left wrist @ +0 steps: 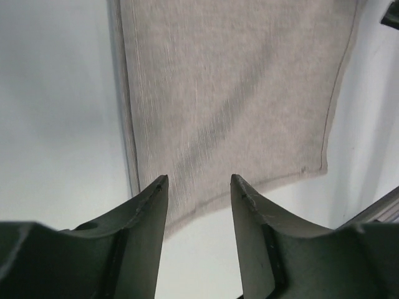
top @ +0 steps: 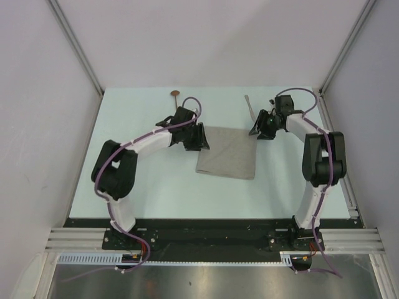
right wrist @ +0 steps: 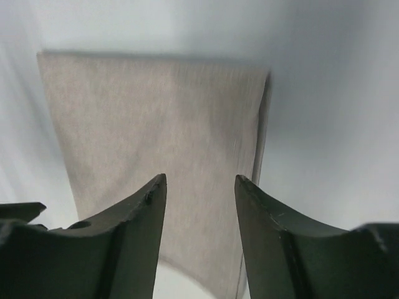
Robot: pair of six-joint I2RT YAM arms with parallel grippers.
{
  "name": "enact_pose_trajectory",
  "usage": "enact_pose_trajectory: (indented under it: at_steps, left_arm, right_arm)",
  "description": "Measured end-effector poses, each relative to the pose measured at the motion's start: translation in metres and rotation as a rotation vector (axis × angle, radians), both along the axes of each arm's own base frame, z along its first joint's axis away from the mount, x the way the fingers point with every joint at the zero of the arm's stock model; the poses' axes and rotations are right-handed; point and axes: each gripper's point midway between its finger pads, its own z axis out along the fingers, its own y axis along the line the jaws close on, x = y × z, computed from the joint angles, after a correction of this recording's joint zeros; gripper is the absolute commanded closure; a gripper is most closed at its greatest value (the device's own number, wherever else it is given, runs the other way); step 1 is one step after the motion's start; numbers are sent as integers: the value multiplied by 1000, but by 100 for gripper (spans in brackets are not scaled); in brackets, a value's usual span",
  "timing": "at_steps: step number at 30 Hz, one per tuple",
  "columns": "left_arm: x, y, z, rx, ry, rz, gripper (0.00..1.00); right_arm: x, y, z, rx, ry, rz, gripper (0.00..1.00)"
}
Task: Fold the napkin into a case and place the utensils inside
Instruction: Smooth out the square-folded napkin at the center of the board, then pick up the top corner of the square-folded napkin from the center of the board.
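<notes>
Napkin (top: 227,152): grey-beige, folded to a flat rectangle, lying on the worktop (top: 156,193) between the two hands.
Left hand (left wrist: 199,179): fingers spread, pinching nothing, poised over the napkin's left edge.
Right hand (right wrist: 201,179): fingers spread, empty, above the napkin's far right corner.
Spoon (top: 176,94): beyond the left hand, apart from the cloth.
Knife (top: 248,107): just beside the right hand, on its left.

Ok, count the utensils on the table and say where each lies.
2. The spoon lies near the table's far edge, beyond the left gripper; the knife lies beside the right gripper, past the napkin's far right corner.
</notes>
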Motion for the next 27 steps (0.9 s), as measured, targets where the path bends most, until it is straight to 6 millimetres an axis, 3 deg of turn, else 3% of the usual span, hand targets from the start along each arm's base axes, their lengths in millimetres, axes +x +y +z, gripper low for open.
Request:
enact_pose_trajectory:
  at_steps: [2,5,9,13,19,27]
  left_arm:
    - [-16,5,15,19,-31,-7,49]
    - [-30,8,20,33,-47,-22,53]
    - [-46,19,-5,87,1,-21,54]
    - [-57,29,-28,153,45,-9,56]
    - [-70,35,-49,202,75,-11,62]
    - [-74,27,-53,166,54,5,66]
  right_arm:
    - [-20,0,20,-30,-6,-26,43]
    - [-57,8,37,-37,9,-47,44]
    - [-101,19,31,-101,74,-80,46]
    - [-142,30,23,-155,125,-103,55]
    - [-166,14,16,-186,145,-212,74]
    - [-183,9,-5,-205,207,-255,78]
